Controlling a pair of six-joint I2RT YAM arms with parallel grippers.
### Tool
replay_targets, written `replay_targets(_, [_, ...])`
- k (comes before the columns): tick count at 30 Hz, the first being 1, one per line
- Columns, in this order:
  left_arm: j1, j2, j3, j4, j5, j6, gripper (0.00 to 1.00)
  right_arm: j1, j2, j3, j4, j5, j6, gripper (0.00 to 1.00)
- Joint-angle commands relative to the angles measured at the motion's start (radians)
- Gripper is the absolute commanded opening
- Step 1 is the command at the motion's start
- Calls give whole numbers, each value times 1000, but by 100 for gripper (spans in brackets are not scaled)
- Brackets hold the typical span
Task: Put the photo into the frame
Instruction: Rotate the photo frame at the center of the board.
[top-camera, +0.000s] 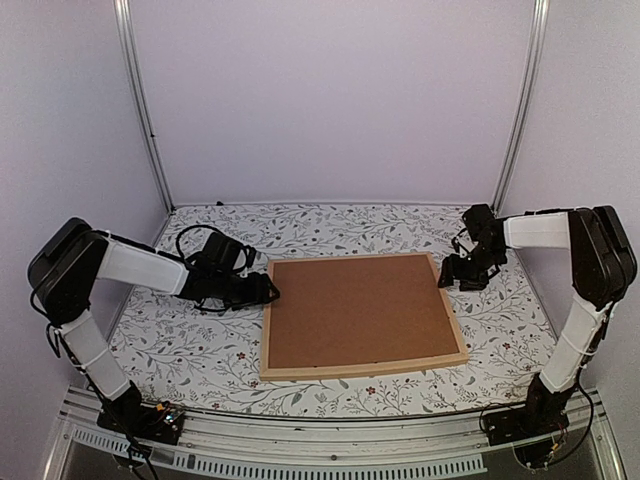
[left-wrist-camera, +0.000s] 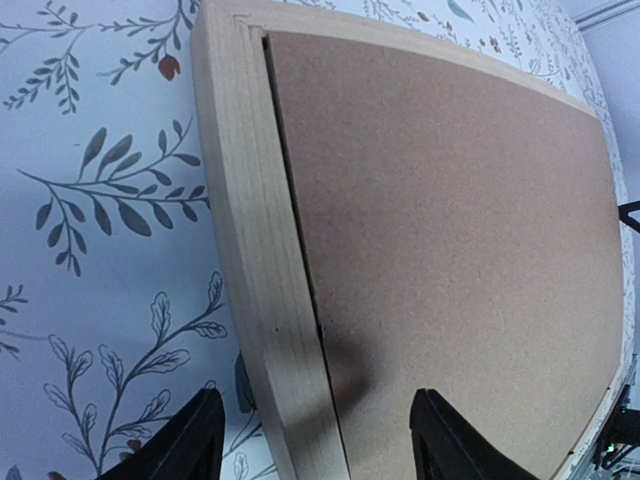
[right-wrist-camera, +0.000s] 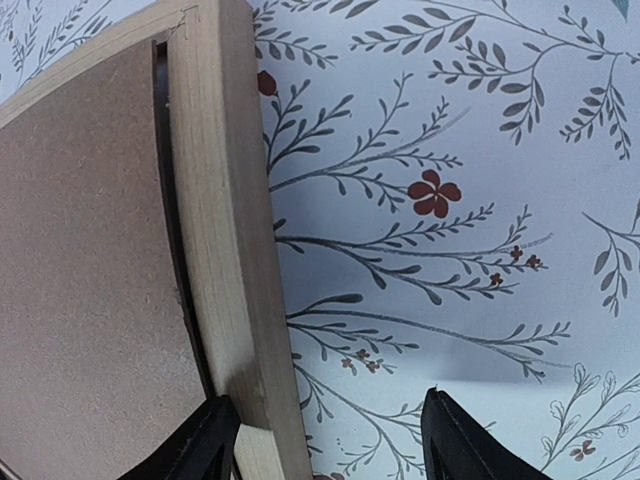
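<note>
The frame (top-camera: 365, 366) of light wood strips lies flat on the table with a plain brown backing board (top-camera: 360, 310) filling it. The photo is hidden or out of view. My left gripper (top-camera: 270, 293) is open at the frame's left edge. In the left wrist view (left-wrist-camera: 315, 420) its jaws straddle the wood strip (left-wrist-camera: 250, 230), one over the cloth and one over the board (left-wrist-camera: 450, 230). My right gripper (top-camera: 452, 280) is open at the frame's right edge near the far corner. In the right wrist view (right-wrist-camera: 328, 420) its jaws straddle the strip (right-wrist-camera: 225, 230) beside the board (right-wrist-camera: 80, 250).
A floral-patterned cloth (top-camera: 200, 350) covers the table around the frame. White walls with metal corner posts (top-camera: 145, 110) enclose the back and sides. A metal rail (top-camera: 320, 435) runs along the near edge by the arm bases.
</note>
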Motion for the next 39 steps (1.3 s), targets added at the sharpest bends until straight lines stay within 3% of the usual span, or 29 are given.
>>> replay_targets(1, [-29, 42, -2, 40, 29, -14, 66, 39, 3, -22, 17, -36, 11, 66])
replay_targets(15, [-76, 121, 35, 81, 85, -20, 66, 130, -18, -37, 70, -64, 15, 64])
replay_targets(39, [-175, 175, 127, -26, -42, 39, 65, 381, 153, 90, -26, 224, 140, 61])
